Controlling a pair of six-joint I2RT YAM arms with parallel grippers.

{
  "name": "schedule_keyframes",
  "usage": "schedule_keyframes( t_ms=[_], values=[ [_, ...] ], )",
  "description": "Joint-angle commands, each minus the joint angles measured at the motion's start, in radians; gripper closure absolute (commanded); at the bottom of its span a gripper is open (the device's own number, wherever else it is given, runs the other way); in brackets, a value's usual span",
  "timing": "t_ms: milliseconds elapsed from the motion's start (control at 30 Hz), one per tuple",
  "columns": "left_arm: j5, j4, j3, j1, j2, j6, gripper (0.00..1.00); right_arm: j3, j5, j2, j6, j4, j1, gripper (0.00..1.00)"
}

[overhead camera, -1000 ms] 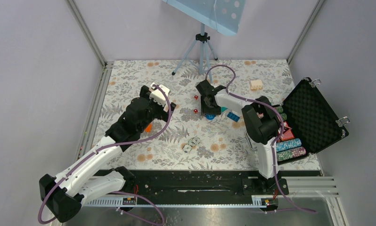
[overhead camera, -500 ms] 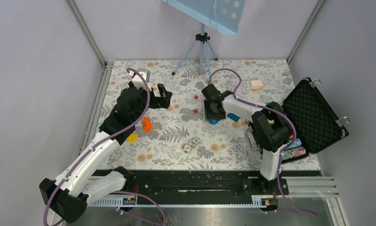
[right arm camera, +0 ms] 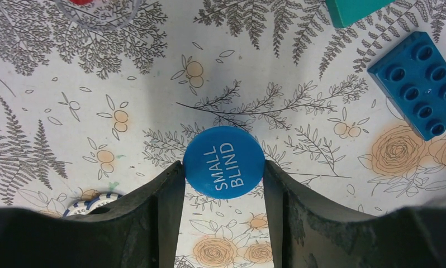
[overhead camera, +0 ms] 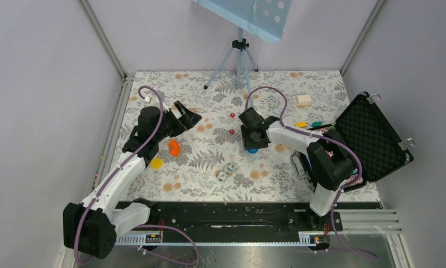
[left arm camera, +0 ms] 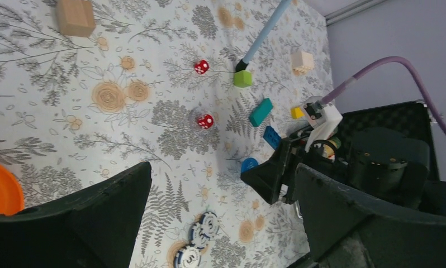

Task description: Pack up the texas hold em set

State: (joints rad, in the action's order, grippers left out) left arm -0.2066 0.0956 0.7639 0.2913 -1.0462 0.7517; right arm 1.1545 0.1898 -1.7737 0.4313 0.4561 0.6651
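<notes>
right wrist view. the right gripper (right arm camera: 223, 168) pinches the small blind disc (right arm camera: 223, 161) across its width, one finger on each side of the rim, the printed face up and clear of the pads. whether the disc rests on the tablecloth (right arm camera: 70, 111) or hangs just above it cannot be told. a blue brick (right arm camera: 419, 84) lies near, apart from the grip.

handling, as judged: the disc looks like a light, stiff, smooth plastic token. it is thin, so the rim gives the pads little to bear on, and it may tip or slip out if the hold is off-centre. an edge-to-edge grip through the middle, as shown, suits it. it does not look fragile.

top view. the disc sits mid-table under the right gripper (overhead camera: 251, 143), well apart from the briefcase (overhead camera: 377, 137), which stands open at the right edge with its foam lid raised. its chip rows are mostly hidden behind the right arm. loose chips (overhead camera: 226, 170) lie in an overlapping row nearer the arms: flat, heavier-looking, best taken by the rims or as a short stack. two red dice (overhead camera: 232, 123) are small and likely to roll, so they call for a square pinch on opposite faces.

left wrist view. the left gripper (left arm camera: 222, 167) is spread wide and empty above the cloth.
</notes>
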Motion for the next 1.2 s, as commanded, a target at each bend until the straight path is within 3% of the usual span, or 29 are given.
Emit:
schedule_keyframes(
  t_ms=[0, 200, 400, 733, 900, 1167],
  values=[
    [-0.136, -0.12, 0.016, -0.032, 0.012, 0.06, 0.01, 0.001, 0.014, 0.046, -0.007, -0.032, 0.017, 0.53],
    [-0.306, -0.305, -0.057, -0.119, -0.027, 0.15, 0.01, 0.025, 0.011, 0.05, -0.025, -0.031, 0.033, 0.53],
    [-0.513, -0.261, 0.036, -0.142, -0.195, 0.172, 0.02, 0.05, 0.026, 0.059, -0.055, -0.005, 0.05, 0.53],
    [-0.581, -0.294, 0.014, -0.146, -0.328, 0.303, 0.11, 0.102, 0.035, 0.087, -0.109, 0.033, 0.087, 0.53],
    [-0.609, -0.419, -0.029, -0.143, -0.398, 0.376, 0.17, 0.152, 0.045, 0.105, -0.133, 0.07, 0.116, 0.54],
    [-0.616, -0.441, -0.024, -0.086, -0.447, 0.37, 0.18, 0.227, 0.03, 0.121, -0.153, 0.099, 0.166, 0.54]
  ],
)
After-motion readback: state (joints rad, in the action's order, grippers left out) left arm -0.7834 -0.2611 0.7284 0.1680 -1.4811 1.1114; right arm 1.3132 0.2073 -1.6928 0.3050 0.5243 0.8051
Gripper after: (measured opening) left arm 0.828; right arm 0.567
